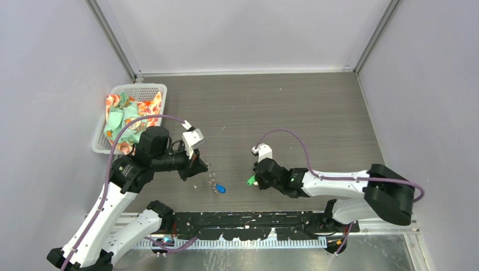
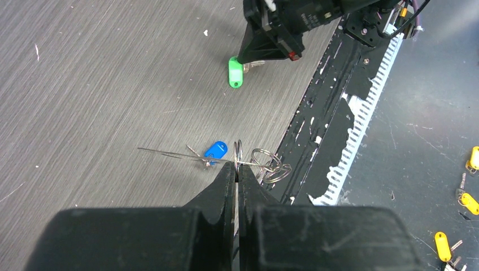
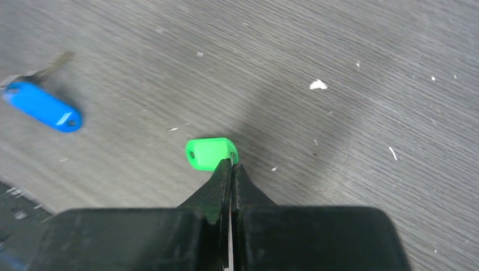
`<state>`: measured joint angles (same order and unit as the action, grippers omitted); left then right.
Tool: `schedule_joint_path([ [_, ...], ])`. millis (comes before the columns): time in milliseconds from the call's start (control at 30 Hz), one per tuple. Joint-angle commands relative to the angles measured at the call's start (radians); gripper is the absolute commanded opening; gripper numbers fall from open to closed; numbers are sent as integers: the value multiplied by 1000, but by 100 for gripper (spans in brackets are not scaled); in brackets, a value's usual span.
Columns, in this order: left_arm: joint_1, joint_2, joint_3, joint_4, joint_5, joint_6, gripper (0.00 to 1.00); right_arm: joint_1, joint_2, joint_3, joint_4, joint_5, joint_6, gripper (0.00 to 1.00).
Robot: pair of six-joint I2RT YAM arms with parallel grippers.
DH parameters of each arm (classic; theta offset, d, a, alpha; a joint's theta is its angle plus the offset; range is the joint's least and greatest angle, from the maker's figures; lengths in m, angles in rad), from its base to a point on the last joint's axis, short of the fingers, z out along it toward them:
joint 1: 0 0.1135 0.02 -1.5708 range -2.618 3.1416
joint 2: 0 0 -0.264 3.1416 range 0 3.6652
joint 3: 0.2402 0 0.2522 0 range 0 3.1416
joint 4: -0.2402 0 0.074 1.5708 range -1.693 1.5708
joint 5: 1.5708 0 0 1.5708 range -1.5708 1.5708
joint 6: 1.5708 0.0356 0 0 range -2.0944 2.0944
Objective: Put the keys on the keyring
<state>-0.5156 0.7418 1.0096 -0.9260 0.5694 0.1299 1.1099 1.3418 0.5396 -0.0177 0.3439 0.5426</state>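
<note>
The keyring (image 1: 212,179) in the top view hangs in the air between the two arms, held in the left gripper (image 1: 199,167). The blue key (image 1: 221,188) shows below it. The green key (image 1: 250,180) is further right at the right gripper (image 1: 256,179), near the ring but apart. So your green key must travel leftward, carried by the right arm; the left arm holds the ring. A basket (image 1: 138,86) of cloth stands well apart, far left. Left wrist view: the left gripper (image 2: 237,169) is pinched together on the keyring (image 2: 251,164) wire, which shows edge-on and runs crosswise to the fingers. The blue key (image 2: 215,150) shows at the wire; threaded or not, you cannot tell. The green key (image 2: 235,73) hangs ahead under the other gripper. Right wrist view: the right gripper (image 3: 230,165) is clamped on the green key (image 3: 208,153), with the plastic head poking out left of the tips and its small hole leading. The blue key (image 3: 42,105) lies upper left. Judgement: bring that hole to wherever the wire opens, which is not shown here.
</note>
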Motion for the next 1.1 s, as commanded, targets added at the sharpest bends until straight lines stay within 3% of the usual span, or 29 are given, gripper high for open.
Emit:
schedule_joint_path([
  [0, 4, -1, 25, 28, 12, -11, 0, 6, -141, 105, -96, -125, -78, 1],
  [167, 3, 18, 17, 24, 23, 30, 1, 114, -225, 230, -205, -200, -192, 1],
  [300, 3, 32, 15, 10, 47, 65, 0, 184, -188, 347, -286, -273, -264, 1],
  [433, 3, 47, 16, 12, 70, 63, 0, 251, -129, 469, -348, -212, -320, 1],
  [833, 2, 10, -12, 14, 124, 39, 1, 261, -74, 584, -237, -200, -328, 1],
  [1067, 2, -2, -19, -2, 128, 89, 0, 261, -55, 635, -253, -198, -333, 1],
])
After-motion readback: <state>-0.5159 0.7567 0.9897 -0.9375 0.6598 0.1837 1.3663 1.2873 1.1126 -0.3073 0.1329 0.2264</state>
